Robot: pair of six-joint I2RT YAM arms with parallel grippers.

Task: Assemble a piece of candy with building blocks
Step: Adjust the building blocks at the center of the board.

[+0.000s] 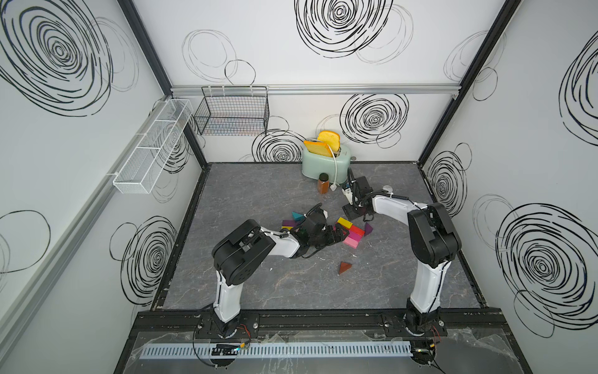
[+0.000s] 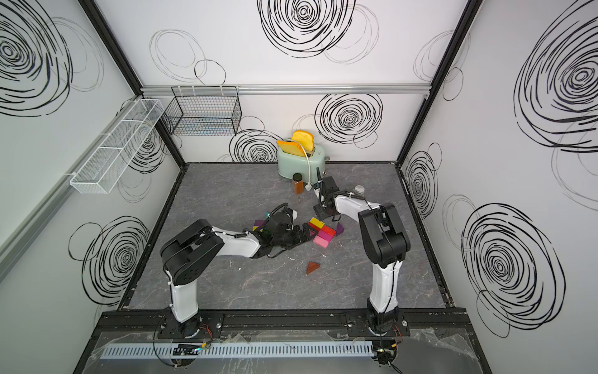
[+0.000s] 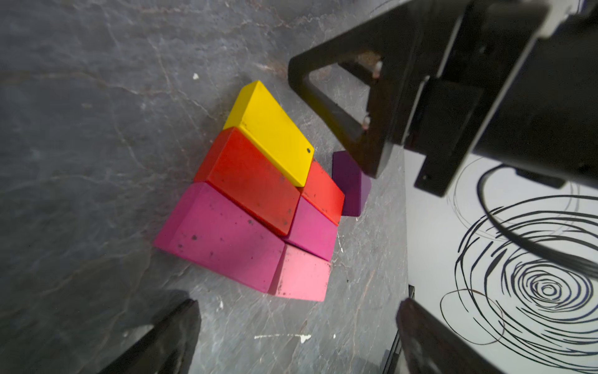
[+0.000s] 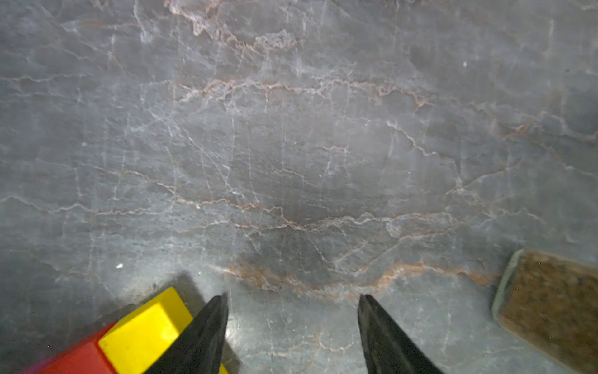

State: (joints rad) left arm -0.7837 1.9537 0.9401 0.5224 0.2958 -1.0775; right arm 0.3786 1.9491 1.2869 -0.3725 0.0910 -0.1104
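The building blocks lie mid-table in a tight cluster: a yellow brick (image 3: 271,132), red bricks (image 3: 249,181), magenta bricks (image 3: 220,236) and a pink one (image 3: 302,275), with a purple block (image 3: 351,184) at the side. In both top views the cluster (image 1: 352,233) (image 2: 323,234) sits between the arms. My left gripper (image 3: 297,323) (image 1: 338,233) hovers just short of the pink end, open, with bare table between its jaws. My right gripper (image 4: 293,304) (image 1: 353,212) is open over bare table beside the yellow brick (image 4: 145,327).
A teal wedge (image 1: 297,215) and a purple brick (image 1: 287,223) lie behind the left wrist. A brown wedge (image 1: 344,267) lies alone nearer the front. A spice jar (image 1: 323,183) stands before the mint toaster (image 1: 325,162). Another jar (image 4: 550,307) lies near the right gripper.
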